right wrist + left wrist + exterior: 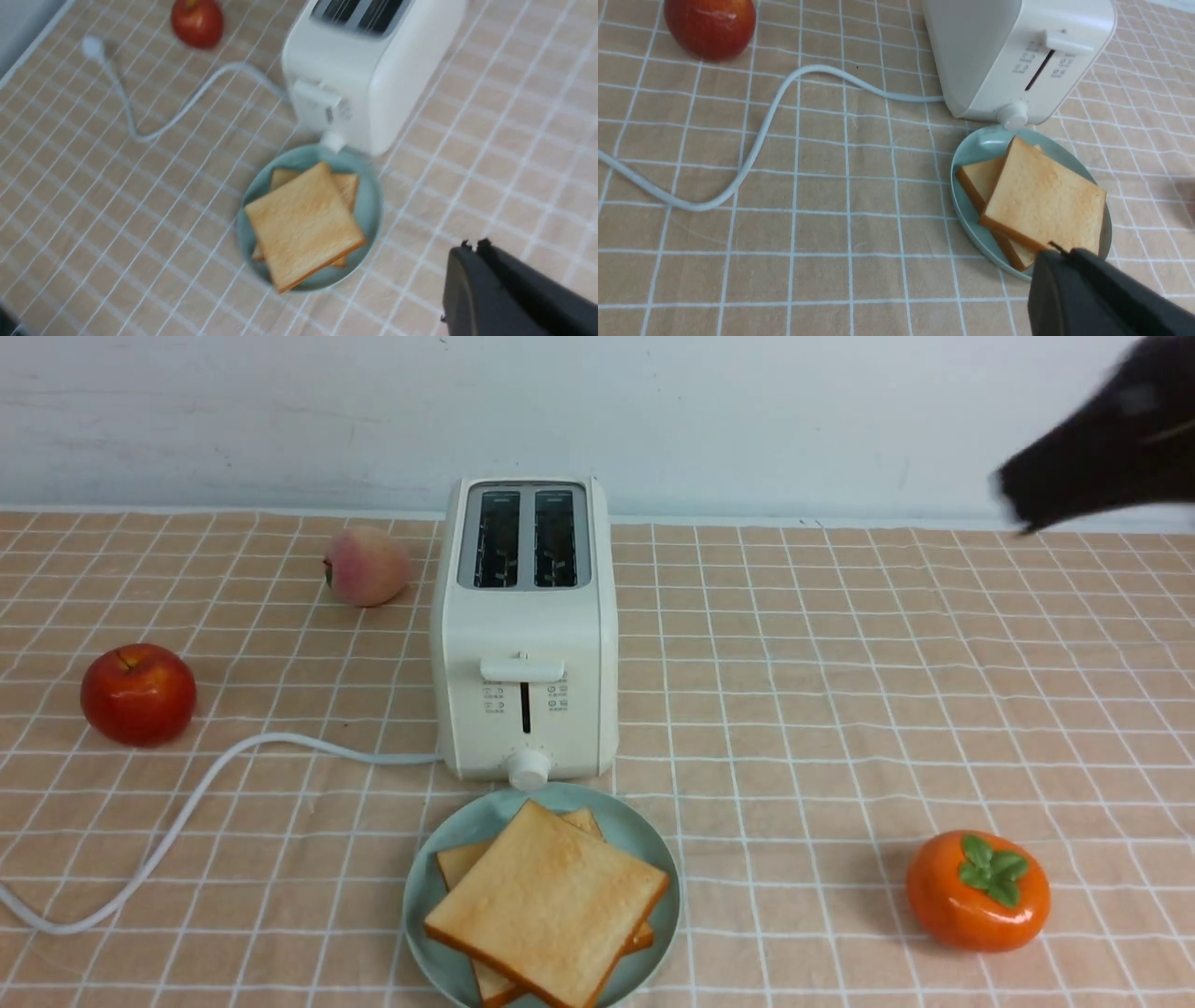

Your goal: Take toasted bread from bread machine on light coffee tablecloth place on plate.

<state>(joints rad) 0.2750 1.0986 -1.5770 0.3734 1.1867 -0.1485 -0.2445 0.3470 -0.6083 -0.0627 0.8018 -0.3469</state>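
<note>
Two slices of toasted bread lie stacked on the mint-teal plate (644, 835), the top slice (551, 901) skewed over the lower one (459, 864). The plate sits on the light coffee tablecloth (840, 709) just in front of the cream bread machine (523, 625), whose two slots are empty. My right gripper (1013, 504) is raised at the far right, blurred; in the right wrist view it (472, 245) is shut and empty, off to the side of the plate (369, 205). My left gripper (1057, 252) is shut and empty beside the plate's (971, 154) rim; it is out of the front view.
A red apple (138, 693) and a peach (366, 566) lie left of the bread machine. An orange persimmon (977, 889) sits at the front right. The white cord (187, 812) snakes to the front left. A white wall backs the table.
</note>
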